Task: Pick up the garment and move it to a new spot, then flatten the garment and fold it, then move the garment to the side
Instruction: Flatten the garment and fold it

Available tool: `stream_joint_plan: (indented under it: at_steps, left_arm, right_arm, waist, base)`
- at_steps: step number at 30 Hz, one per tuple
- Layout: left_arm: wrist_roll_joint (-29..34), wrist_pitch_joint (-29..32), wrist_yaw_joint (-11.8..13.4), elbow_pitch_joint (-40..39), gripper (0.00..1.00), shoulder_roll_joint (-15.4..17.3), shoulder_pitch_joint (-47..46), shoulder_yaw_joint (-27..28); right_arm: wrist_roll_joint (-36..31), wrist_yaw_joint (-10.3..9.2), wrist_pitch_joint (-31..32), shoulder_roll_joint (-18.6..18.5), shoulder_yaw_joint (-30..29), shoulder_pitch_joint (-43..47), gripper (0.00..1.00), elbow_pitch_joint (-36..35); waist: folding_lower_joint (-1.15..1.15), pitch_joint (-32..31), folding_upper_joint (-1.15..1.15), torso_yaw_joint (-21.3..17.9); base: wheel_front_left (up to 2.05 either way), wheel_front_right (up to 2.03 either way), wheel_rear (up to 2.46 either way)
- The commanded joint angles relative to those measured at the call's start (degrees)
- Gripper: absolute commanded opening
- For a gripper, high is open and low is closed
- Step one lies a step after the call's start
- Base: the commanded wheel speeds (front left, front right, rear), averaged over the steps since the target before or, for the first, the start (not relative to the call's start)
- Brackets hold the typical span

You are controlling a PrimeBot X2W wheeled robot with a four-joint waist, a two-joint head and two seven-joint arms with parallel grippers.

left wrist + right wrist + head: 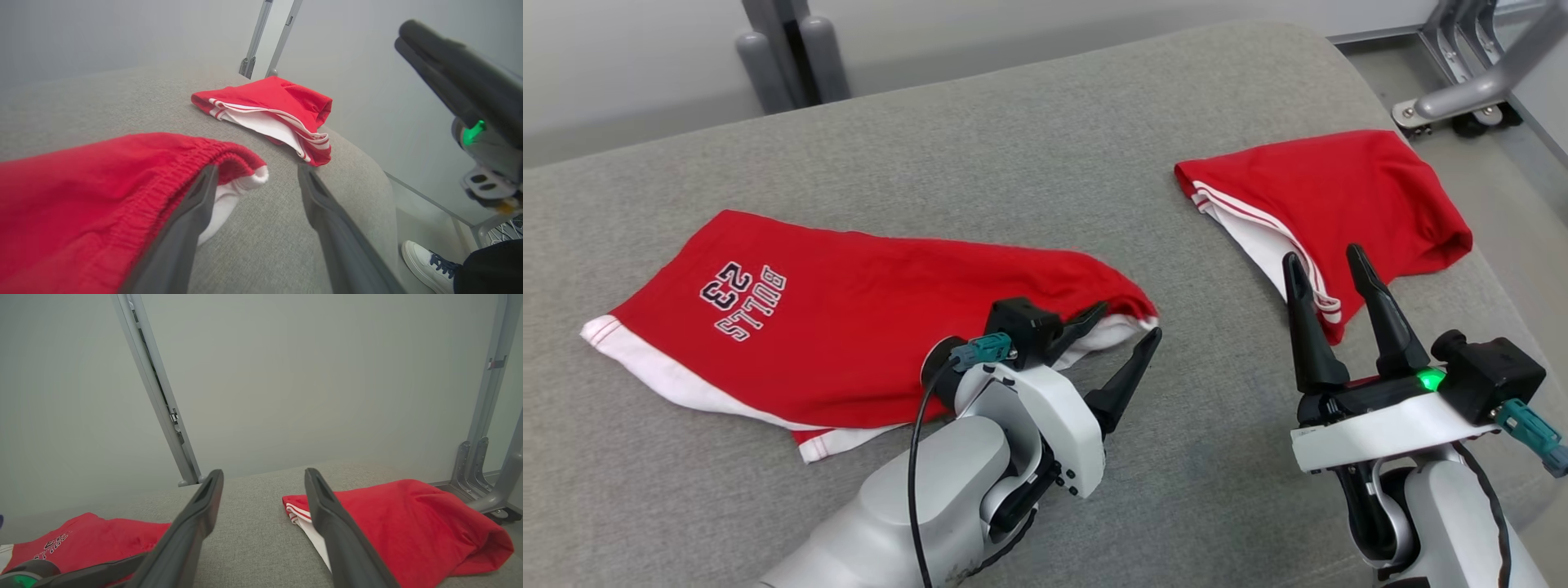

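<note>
Right, head view first: the left gripper sits low over the grey cushion, fingers spread wide with nothing clamped. The red printed garment lies flat on the cushion, stretching away to that gripper's left. Its white-trimmed waistband corner sits right at the farther fingertip; whether they touch, cannot tell. The right gripper stands well apart from the left one, fingers parted and pointing up the picture, empty. A red folded garment lies just beyond its tips, striped white edge nearest. In the left wrist view, the left gripper's own two fingers rise with a wide gap. The printed garment's elastic edge crosses behind the left-hand finger, its corner poking into the gap, and the folded garment lies farther ahead. A person's white shoe is on the floor, lower right. In the right wrist view, the fingers are apart and hold nothing. The folded garment lies ahead-right, the printed one low left, and a metal frame stands beyond.
</note>
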Motion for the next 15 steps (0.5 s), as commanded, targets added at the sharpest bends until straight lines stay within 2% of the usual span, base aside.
stream_joint_plan:
  at_steps: [1,5,11,15]
  left_arm:
    - [-0.65,-0.11,-0.08,0.66,1.00,0.30,-1.26,-0.60]
    - [-3.00,0.40,-1.07,2.37,1.00,0.28,-1.76,-2.41]
    - [-5.28,-1.11,-1.85,4.01,1.00,0.29,-2.79,-1.70]
    - [-3.59,-1.88,-0.99,5.32,1.00,0.37,-3.86,0.51]
  right_arm:
    - [-0.46,0.01,-0.04,-0.24,-0.34,0.19,1.00,0.21]
    - [-1.17,0.01,-0.04,-0.25,-0.84,0.39,1.00,0.16]
    - [-2.93,0.01,-0.04,-0.26,-2.04,1.30,1.00,0.03]
    - [-3.73,0.01,-0.04,-0.25,-2.70,1.99,1.00,-0.26]
  waist:
    - [0.00,-0.51,0.00,0.82]
    - [0.00,-1.69,0.00,2.96]
    - [0.00,-3.80,0.00,7.02]
    - [0.00,-4.97,0.00,9.60]
  base:
    - [0.00,0.00,0.00]
    - [0.00,0.00,0.00]
    - [0.00,0.00,0.00]
    - [0.00,0.00,0.00]
